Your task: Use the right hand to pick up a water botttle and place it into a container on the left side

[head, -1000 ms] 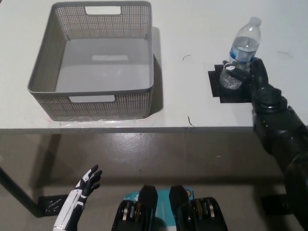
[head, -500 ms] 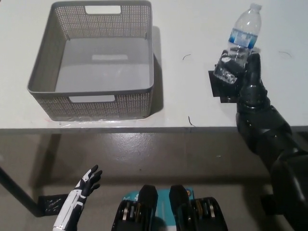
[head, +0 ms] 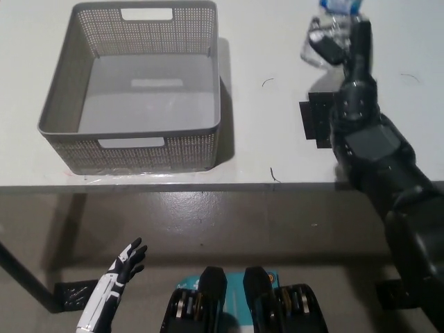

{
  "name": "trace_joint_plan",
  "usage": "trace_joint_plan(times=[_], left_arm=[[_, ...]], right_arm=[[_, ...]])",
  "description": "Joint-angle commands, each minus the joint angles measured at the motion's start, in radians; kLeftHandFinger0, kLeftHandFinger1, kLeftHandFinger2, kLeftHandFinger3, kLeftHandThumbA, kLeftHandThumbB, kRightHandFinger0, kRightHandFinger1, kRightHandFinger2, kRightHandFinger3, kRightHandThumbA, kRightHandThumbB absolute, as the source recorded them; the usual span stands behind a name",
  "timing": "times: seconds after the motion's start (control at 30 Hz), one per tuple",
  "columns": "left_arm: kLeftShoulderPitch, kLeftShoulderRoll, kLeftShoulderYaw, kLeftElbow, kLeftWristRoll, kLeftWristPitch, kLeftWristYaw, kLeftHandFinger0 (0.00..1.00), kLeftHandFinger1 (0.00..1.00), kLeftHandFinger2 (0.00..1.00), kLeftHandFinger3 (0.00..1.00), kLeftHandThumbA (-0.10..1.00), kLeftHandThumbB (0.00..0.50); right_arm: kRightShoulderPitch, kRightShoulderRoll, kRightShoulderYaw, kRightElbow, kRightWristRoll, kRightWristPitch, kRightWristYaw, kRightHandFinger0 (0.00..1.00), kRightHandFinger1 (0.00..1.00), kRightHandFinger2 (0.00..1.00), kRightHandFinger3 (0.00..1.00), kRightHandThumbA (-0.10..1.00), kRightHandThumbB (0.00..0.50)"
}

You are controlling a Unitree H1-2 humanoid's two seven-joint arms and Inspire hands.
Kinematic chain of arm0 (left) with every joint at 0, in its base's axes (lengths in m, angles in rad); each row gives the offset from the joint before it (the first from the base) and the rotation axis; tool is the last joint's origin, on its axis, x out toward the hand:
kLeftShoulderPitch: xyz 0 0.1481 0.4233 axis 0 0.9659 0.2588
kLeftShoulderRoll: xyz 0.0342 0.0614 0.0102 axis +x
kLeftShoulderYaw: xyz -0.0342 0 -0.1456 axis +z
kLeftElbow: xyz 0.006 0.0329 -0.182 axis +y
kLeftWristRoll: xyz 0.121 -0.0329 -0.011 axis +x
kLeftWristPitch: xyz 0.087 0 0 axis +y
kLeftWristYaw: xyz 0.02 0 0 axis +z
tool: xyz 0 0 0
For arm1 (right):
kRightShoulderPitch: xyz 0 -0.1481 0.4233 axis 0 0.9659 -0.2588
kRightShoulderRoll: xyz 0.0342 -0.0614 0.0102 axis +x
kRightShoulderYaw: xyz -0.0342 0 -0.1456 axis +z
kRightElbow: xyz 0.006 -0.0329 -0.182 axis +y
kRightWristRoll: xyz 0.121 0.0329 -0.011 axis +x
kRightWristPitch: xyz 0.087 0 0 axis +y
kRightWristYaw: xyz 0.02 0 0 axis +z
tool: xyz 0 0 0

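The right hand (head: 341, 43) is clamped on the water bottle (head: 326, 36), which hangs above the worktop (head: 263, 139), well to the right of the basket (head: 132, 142). The pick-up looks done; carrying it over the basket and releasing remain. The left hand (head: 125, 263) rests below the basket, fingers spread, holding nothing.

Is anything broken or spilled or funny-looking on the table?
Nothing looks spilled or broken. The bottle is held in the black right hand above the table, partly cut off at the picture's top. The gray basket sits upright. The white left hand rests low, open.
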Motion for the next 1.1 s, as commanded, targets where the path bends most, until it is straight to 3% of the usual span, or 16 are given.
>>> trace_joint_plan(times=[0.0,0.13,0.27,0.33,0.37,0.4,0.43,0.47,0.5,0.53,0.57,0.67,0.73,0.93,1.07], left_arm=[[-0.003,0.015,0.001,-0.016,0.006,-0.023,-0.008,1.00,1.00,1.00,1.00,1.00,0.266],[-0.001,0.013,-0.001,-0.011,0.003,-0.025,-0.011,1.00,1.00,1.00,1.00,1.00,0.262],[0.005,0.013,-0.004,-0.018,0.007,-0.022,-0.011,1.00,1.00,1.00,1.00,1.00,0.252],[0.006,0.014,-0.006,-0.021,0.018,-0.016,-0.008,1.00,1.00,1.00,1.00,1.00,0.266],[0.005,0.016,-0.007,-0.020,0.019,-0.016,-0.009,1.00,1.00,1.00,1.00,1.00,0.272],[0.004,0.016,-0.006,-0.018,0.019,-0.019,-0.010,1.00,1.00,1.00,1.00,1.00,0.269],[0.004,0.017,-0.006,-0.019,0.017,-0.020,-0.011,1.00,1.00,1.00,1.00,1.00,0.269],[0.004,0.018,-0.007,-0.020,0.019,-0.021,-0.012,1.00,1.00,1.00,1.00,1.00,0.271],[0.003,0.017,-0.009,-0.020,0.022,-0.020,-0.012,1.00,1.00,1.00,1.00,1.00,0.279],[0.003,0.016,-0.010,-0.022,0.026,-0.014,-0.012,1.00,1.00,1.00,1.00,1.00,0.287],[0.002,0.017,-0.012,-0.024,0.027,-0.013,-0.014,1.00,1.00,1.00,1.00,1.00,0.278],[-0.002,0.019,-0.018,-0.031,0.031,-0.006,-0.019,1.00,1.00,1.00,1.00,1.00,0.275],[-0.008,0.023,-0.020,-0.026,0.035,-0.007,-0.021,1.00,1.00,1.00,1.00,1.00,0.292],[-0.026,0.029,-0.030,-0.021,0.032,0.001,-0.035,1.00,1.00,1.00,1.00,1.00,0.289],[-0.041,0.029,-0.037,-0.019,0.038,0.006,-0.037,1.00,1.00,1.00,1.00,1.00,0.302]], right_arm=[[-0.115,0.027,0.040,-0.074,-0.060,-0.103,-0.050,0.00,0.03,0.49,0.49,-0.10,0.132],[-0.143,0.063,0.074,-0.080,-0.084,-0.118,-0.076,0.00,0.13,0.61,0.58,-0.10,0.155],[-0.162,0.104,0.098,-0.080,-0.102,-0.133,-0.091,0.00,0.15,0.61,0.62,-0.10,0.166],[-0.165,0.122,0.109,-0.084,-0.109,-0.135,-0.079,0.00,0.18,0.65,0.72,-0.10,0.151],[-0.168,0.135,0.113,-0.085,-0.111,-0.133,-0.078,0.00,0.17,0.63,0.71,-0.10,0.152],[-0.173,0.150,0.122,-0.079,-0.118,-0.130,-0.083,0.07,0.23,0.61,0.60,-0.10,0.140],[-0.174,0.158,0.126,-0.075,-0.121,-0.133,-0.085,0.01,0.17,0.48,0.48,-0.10,0.149],[-0.173,0.166,0.132,-0.074,-0.127,-0.134,-0.094,0.00,0.02,0.26,0.33,-0.10,0.167],[-0.175,0.182,0.135,-0.072,-0.129,-0.123,-0.099,0.00,0.00,0.19,0.27,-0.10,0.176],[-0.175,0.187,0.137,-0.071,-0.130,-0.122,-0.103,0.00,0.00,0.19,0.29,-0.10,0.177],[-0.174,0.206,0.140,-0.069,-0.128,-0.123,-0.101,0.00,0.00,0.20,0.31,-0.10,0.168],[-0.165,0.237,0.138,-0.068,-0.123,-0.116,-0.086,0.00,0.01,0.43,0.49,-0.10,0.143],[-0.154,0.259,0.128,-0.063,-0.112,-0.123,-0.074,0.00,0.03,0.53,0.58,-0.10,0.132],[-0.121,0.290,0.133,-0.047,-0.118,-0.136,-0.074,0.00,0.11,0.61,0.61,-0.10,0.131],[-0.102,0.305,0.148,-0.034,-0.131,-0.141,-0.068,0.00,0.10,0.59,0.58,-0.10,0.132]])
